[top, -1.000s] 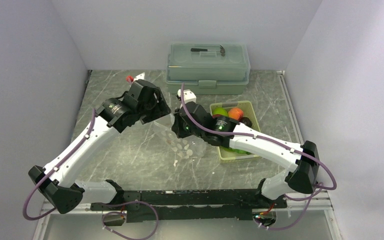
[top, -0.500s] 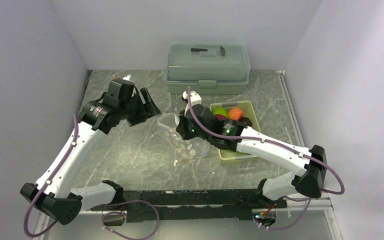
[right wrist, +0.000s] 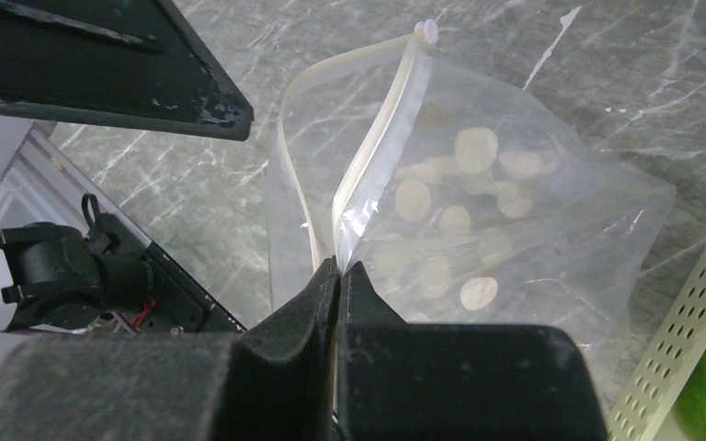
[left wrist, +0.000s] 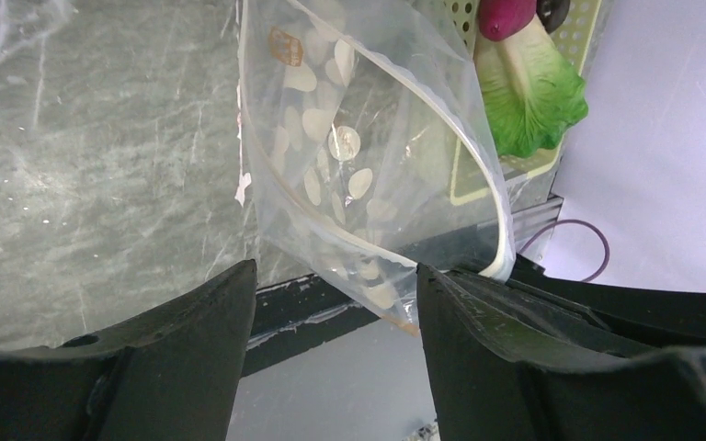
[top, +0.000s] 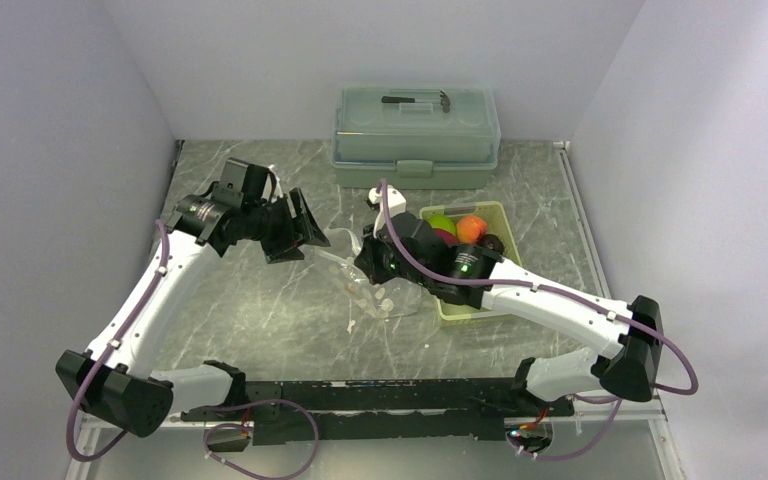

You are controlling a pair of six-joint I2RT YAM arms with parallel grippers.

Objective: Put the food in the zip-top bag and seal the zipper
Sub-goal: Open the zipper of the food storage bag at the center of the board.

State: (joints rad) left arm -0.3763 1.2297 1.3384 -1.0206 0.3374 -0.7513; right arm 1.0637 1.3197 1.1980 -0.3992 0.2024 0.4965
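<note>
The zip-top bag (top: 365, 288), clear with white dots, hangs from my right gripper with its mouth open. My right gripper (right wrist: 340, 267) is shut on the zipper (right wrist: 379, 138) strip of one mouth edge. My left gripper (left wrist: 335, 268) is open just left of the bag, and the bag's (left wrist: 368, 156) mouth edge hangs between its fingers (left wrist: 175, 358) without being pinched. The food lies in the tray (top: 505, 214): a green fruit (top: 441, 224), an orange-red fruit (top: 471, 228), a dark piece (top: 493, 242). The lettuce (left wrist: 529, 92) and the magenta root (left wrist: 506, 16) show in the left wrist view.
A lidded grey-green box (top: 416, 122) stands at the back of the marble table. The perforated tray (right wrist: 689, 358) sits right beside the bag, partly under my right arm. Walls enclose the left, right and back sides.
My left gripper swung down and toward the front, turning its open jaws toward the bag's mouth. The right gripper kept its hold and shifted slightly right with the bag.
</note>
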